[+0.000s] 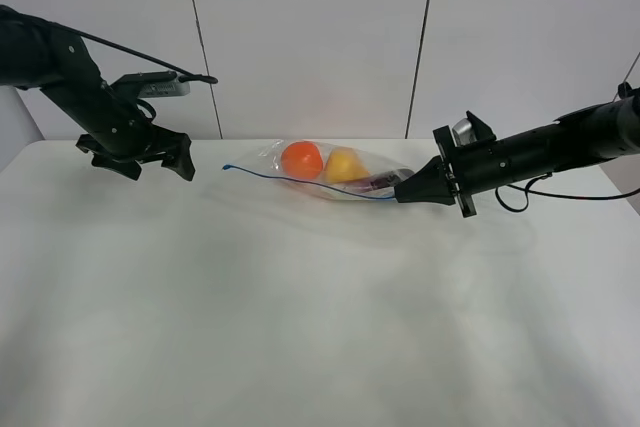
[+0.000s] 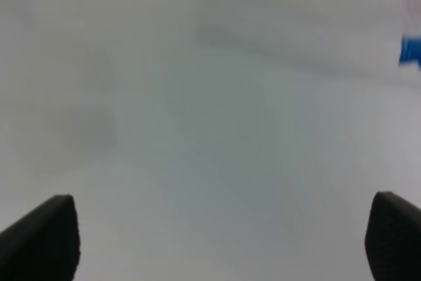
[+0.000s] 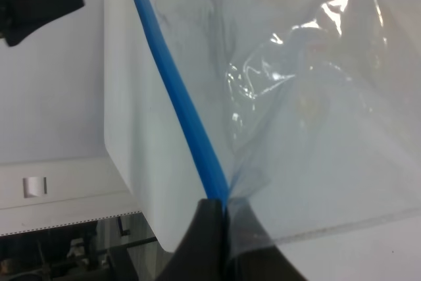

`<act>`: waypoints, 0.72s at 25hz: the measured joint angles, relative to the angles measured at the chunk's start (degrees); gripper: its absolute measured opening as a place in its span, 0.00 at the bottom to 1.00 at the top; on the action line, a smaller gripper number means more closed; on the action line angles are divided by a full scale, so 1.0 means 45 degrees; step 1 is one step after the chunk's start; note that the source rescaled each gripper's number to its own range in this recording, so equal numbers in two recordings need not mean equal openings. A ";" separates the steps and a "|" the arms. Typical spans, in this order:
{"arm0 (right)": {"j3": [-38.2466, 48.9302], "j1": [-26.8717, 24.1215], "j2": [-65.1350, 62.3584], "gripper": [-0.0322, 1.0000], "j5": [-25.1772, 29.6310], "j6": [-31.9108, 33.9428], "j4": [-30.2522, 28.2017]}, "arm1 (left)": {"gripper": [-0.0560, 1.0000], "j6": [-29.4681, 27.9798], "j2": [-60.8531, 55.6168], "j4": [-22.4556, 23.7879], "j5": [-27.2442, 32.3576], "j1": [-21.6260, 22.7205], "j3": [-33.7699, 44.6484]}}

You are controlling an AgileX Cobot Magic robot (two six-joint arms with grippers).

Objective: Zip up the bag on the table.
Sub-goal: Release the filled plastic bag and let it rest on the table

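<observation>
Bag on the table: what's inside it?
Through the clear bag: an orange round piece, a yellow piece and a dark purple one. Its end toward the right gripper is covered by the shut jaws.

It seems a robotics laboratory: a large plain white matte table (image 1: 300, 327) stands before a pale panelled wall (image 1: 310, 37) with thin dark seams, and a black cabled left arm (image 1: 70, 77) and right arm (image 1: 560, 142) reach over it.
</observation>
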 joint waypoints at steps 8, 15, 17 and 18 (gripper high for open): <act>0.0000 0.0000 -0.0039 0.03 0.0000 0.0000 0.0000 | 1.00 -0.1431 -0.0004 0.1081 0.4456 0.0094 -0.1138; 0.0000 0.0000 -0.0039 0.03 0.0000 0.0000 0.0000 | 1.00 -0.1760 -0.0015 0.2129 0.5786 0.0094 -0.1138; 0.0000 0.0000 -0.0039 0.03 0.0000 0.0000 0.0000 | 1.00 -0.1800 -0.0130 0.2268 0.5825 0.0094 -0.1138; 0.0000 0.0000 -0.0039 0.03 0.0000 0.0000 0.0000 | 1.00 -0.1837 -0.0249 0.2351 0.5838 0.0094 -0.1138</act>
